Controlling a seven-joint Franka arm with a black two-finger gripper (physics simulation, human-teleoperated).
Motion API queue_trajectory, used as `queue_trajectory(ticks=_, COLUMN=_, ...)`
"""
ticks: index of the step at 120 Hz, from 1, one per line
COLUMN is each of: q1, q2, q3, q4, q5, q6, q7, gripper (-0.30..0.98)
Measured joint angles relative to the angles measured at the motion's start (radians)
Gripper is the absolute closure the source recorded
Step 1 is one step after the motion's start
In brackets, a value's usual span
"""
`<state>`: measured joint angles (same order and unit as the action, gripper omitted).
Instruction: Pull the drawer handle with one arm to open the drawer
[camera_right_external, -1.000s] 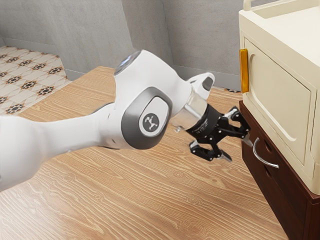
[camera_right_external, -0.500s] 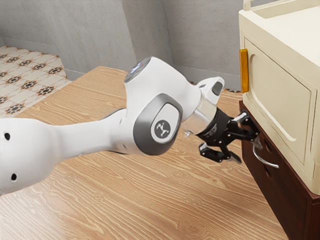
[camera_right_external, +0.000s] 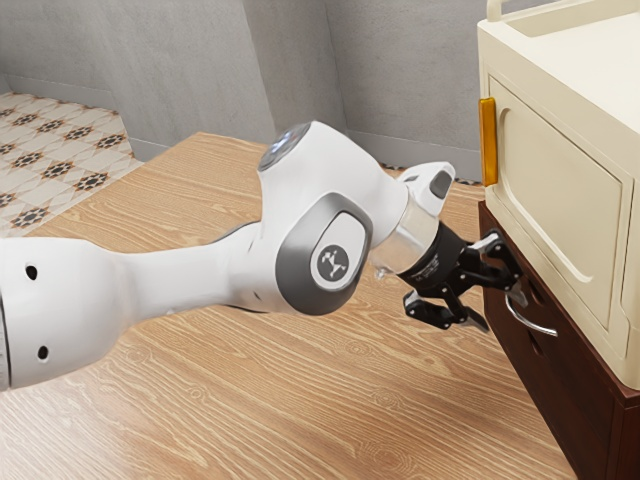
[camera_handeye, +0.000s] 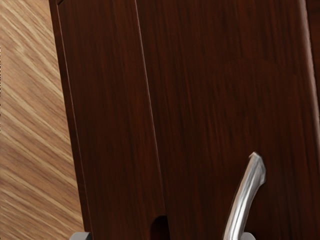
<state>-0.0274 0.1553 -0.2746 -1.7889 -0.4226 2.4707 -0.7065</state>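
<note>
My gripper (camera_right_external: 503, 311) stands open at the dark brown drawer (camera_right_external: 575, 385), its fingers spread apart. One fingertip overlaps the near end of the curved silver handle (camera_right_external: 537, 326); the other is lower, towards the exterior view's left. In the wrist view the tips of the gripper (camera_handeye: 164, 236) appear far apart, and the handle (camera_handeye: 245, 197) runs down over one of them. Whether they touch, I cannot tell. The drawer front (camera_handeye: 215, 90) looks flush with its cabinet.
A cream cabinet (camera_right_external: 565, 190) with a yellow-orange strip (camera_right_external: 488, 142) sits on top of the brown drawer unit, close above the gripper. Wooden floor (camera_right_external: 300, 400) spreads beneath the arm. Grey walls (camera_right_external: 410, 70) stand behind.
My hand has moved towards the exterior view's right and slightly down, bringing one finger to the handle. The fingers remain apart, and the drawer has not visibly moved.
</note>
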Motion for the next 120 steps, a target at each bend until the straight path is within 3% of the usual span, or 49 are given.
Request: queue_trajectory(ticks=120, q1=0.024, q2=-0.164, q3=0.022, q4=-0.13, q5=-0.008, q6=-0.14, q7=-0.099, gripper=0.42)
